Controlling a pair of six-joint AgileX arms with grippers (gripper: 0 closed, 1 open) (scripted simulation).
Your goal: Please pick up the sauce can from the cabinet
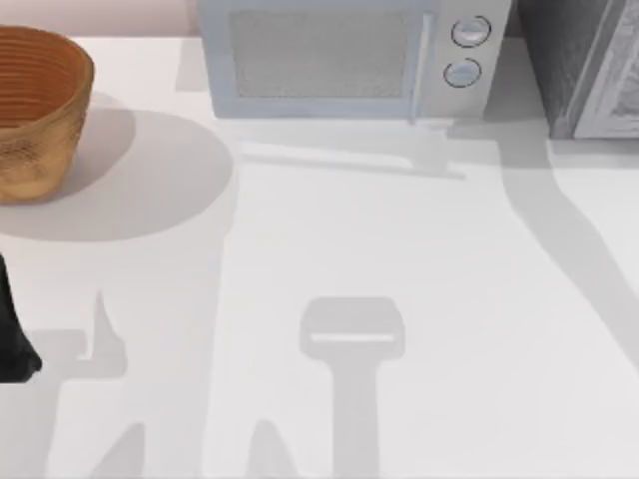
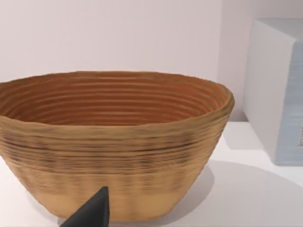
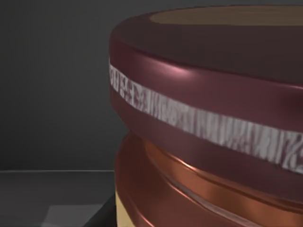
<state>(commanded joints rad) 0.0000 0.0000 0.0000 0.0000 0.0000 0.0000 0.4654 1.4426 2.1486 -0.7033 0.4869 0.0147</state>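
The sauce can (image 3: 203, 123) looms very close in the right wrist view, with a maroon top band, a pale strip around it and a coppery body below. It stands inside a dark grey space. A dark piece of my right gripper (image 3: 102, 218) shows right beside the can's base. The cabinet (image 1: 584, 65), dark grey and speckled with a paler framed panel, stands at the table's back right corner. My left gripper (image 2: 92, 213) is parked at the table's left edge, facing the basket; the left arm (image 1: 12, 339) is a dark shape there.
A woven brown basket (image 1: 35, 110) stands at the back left, close in front of the left wrist camera as basket (image 2: 113, 142). A light grey microwave (image 1: 349, 55) with two round knobs sits at the back centre, left of the cabinet. The white table (image 1: 399, 249) spreads in front.
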